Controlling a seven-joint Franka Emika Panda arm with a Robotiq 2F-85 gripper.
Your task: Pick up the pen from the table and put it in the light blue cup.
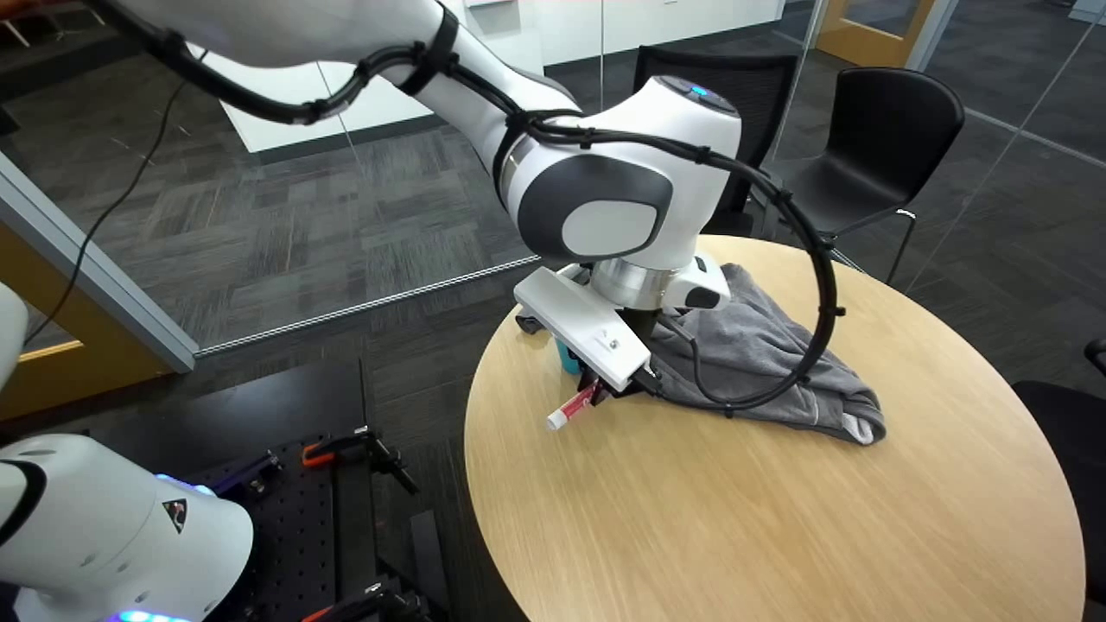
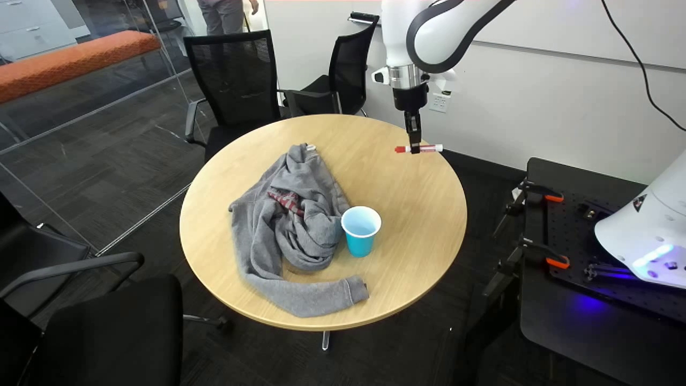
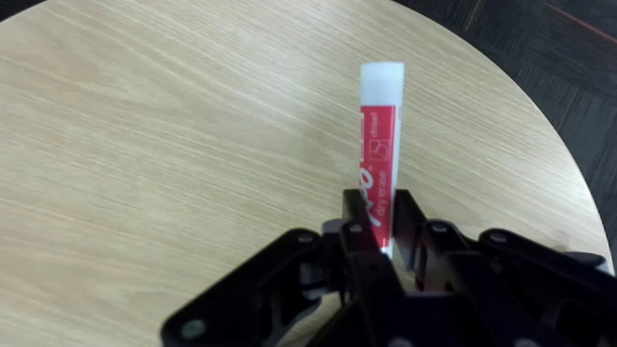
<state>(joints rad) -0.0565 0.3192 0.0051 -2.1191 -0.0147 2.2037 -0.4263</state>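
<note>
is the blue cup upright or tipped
Upright: in an exterior view the light blue cup stands with its open mouth facing up.

In an exterior view, bare counter [image 2: 418, 225] lies beside the light blue cup [image 2: 360, 242], opposite the grey garment [image 2: 311, 241], and behind the cup. The cup's mouth faces up, admitting entry from above. Obstructions: garment folds directly beside the cup; a sleeve [image 2: 321, 299] between cup and near counter edge.

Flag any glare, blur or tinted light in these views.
Wrist view: pale sheen on the table, print on the marker legible, gripper dark and soft toward the bottom edge; in an exterior view, blue-violet glow on the black stand by the robot's base.
</note>
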